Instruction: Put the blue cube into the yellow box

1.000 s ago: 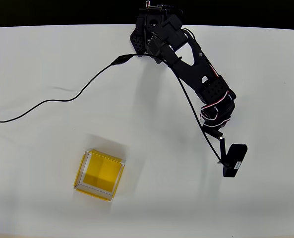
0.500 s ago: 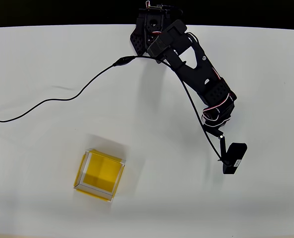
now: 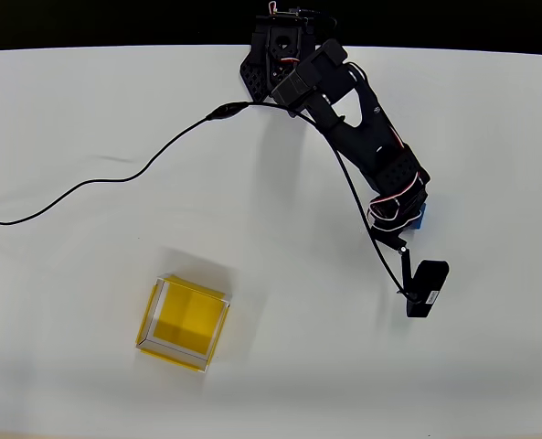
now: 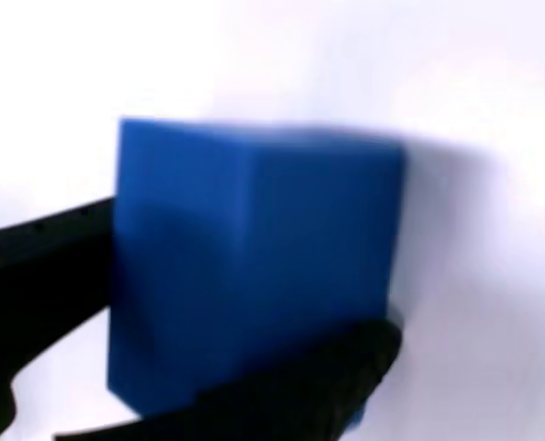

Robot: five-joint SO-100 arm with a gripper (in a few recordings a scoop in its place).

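The blue cube (image 4: pixel 254 266) looms large in the wrist view, held between a black finger (image 4: pixel 42 266) at its left face and another along its lower right edge. My gripper (image 4: pixel 244 294) is shut on it. From overhead, a sliver of the blue cube (image 3: pixel 420 218) peeks out at the right side of the gripper (image 3: pixel 406 219), right of the table's centre, and the rest is hidden under the arm. The yellow box (image 3: pixel 149 320) stands open-topped and empty at the lower left, far from the gripper.
A black cable (image 3: pixel 115 181) snakes from the left edge across the white table to the arm's base (image 3: pixel 284 50) at the back. The black wrist camera block (image 3: pixel 427 288) juts out below the gripper. The table's dark back edge runs along the top.
The arm has moved down. A strip of the blue cube now shows beside the wrist, where it was hidden before. The yellow box has not moved.
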